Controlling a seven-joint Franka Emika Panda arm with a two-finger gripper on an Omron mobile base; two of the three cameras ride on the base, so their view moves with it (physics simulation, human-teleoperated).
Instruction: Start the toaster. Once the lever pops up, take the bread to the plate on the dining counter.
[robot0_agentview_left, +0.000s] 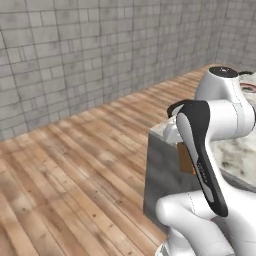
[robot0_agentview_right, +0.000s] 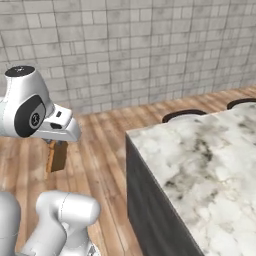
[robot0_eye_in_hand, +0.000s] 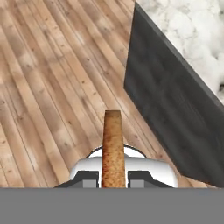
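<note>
The claw (robot0_eye_in_hand: 113, 177), clenched on the bread (robot0_eye_in_hand: 113, 148) edge-on over the wood floor (robot0_eye_in_hand: 48, 87) beside the table (robot0_agentview_right: 200, 165), could drop it, I judge, if the thin grip slips.

Bread (robot0_eye_in_hand: 113, 148) — one tan-brown slice with darker crust, seen edge-on in the hand view, clamped upright between the end effector's (robot0_eye_in_hand: 113, 178) closed fingers above the wooden floor. In the right base view the slice (robot0_agentview_right: 57, 155) hangs below the hand, clear of the marble table (robot0_agentview_right: 200, 165) — white-grey top, dark grey veining, dark side panel.
</note>
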